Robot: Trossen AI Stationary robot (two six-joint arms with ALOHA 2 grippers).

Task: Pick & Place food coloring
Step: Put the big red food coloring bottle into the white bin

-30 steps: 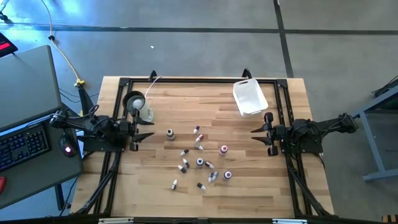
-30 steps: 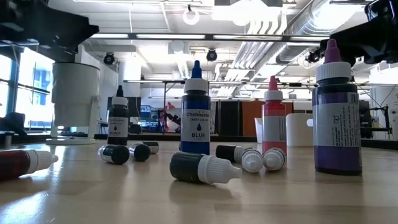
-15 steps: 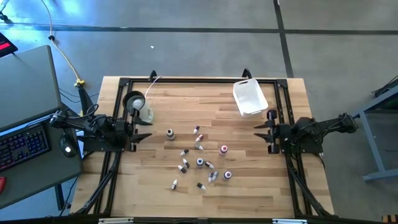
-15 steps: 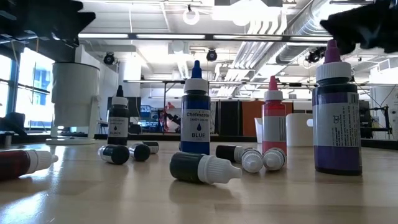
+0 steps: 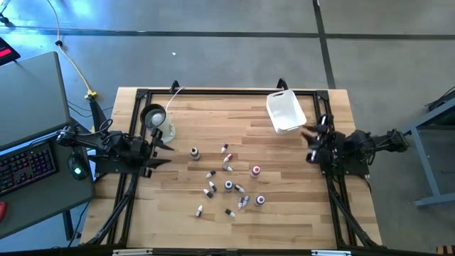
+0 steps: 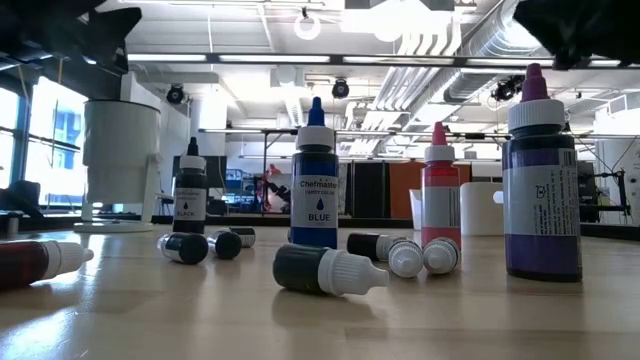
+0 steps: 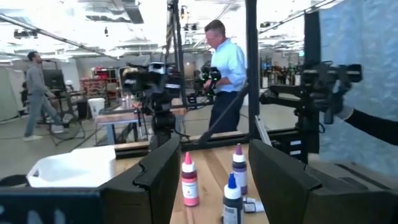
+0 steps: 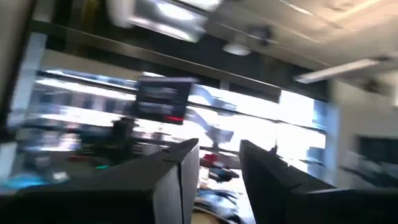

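Food coloring bottles (image 5: 229, 186) scattered mid-table, left gripper (image 5: 161, 153) at left edge, fingers wide, right gripper (image 5: 310, 143) beside white tub (image 5: 285, 112), fingers apart

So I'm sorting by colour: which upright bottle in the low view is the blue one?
The blue bottle labelled BLUE, standing mid-picture with a blue pointed tip. The other upright ones are black, pink-red and purple.

Left gripper (image 5: 158, 151) is held high at the table's left edge, jaws spread and empty. Right gripper (image 5: 311, 140) is tilted up, jaws parted, empty.
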